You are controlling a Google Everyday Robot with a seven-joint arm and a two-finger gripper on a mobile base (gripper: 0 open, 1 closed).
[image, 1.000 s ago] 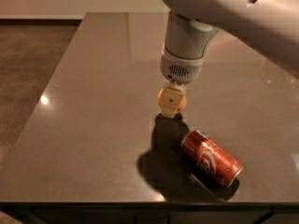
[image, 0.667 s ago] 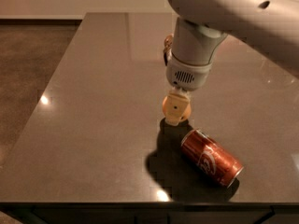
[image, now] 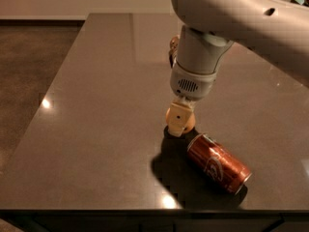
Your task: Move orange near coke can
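Nearest the front edge of the dark polished table (image: 96,129), the glossy red coke can with white script (image: 218,162) lies on its side. Just beyond it, at its 10 o'clock, my two-finger pincer (image: 181,125) is opening around the small round yellow-orange orange (image: 179,116), low over the table and just beside the can's top rim. I judge this is near enough, so I should finish opening slowly and rise vertically, never sweeping toward 4 o'clock, because the lying can may roll.

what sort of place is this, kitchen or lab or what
Probably an office or lab counter, not certain: a long dark polished counter, brown floor, and a robot gripper releasing an orange beside a red can.
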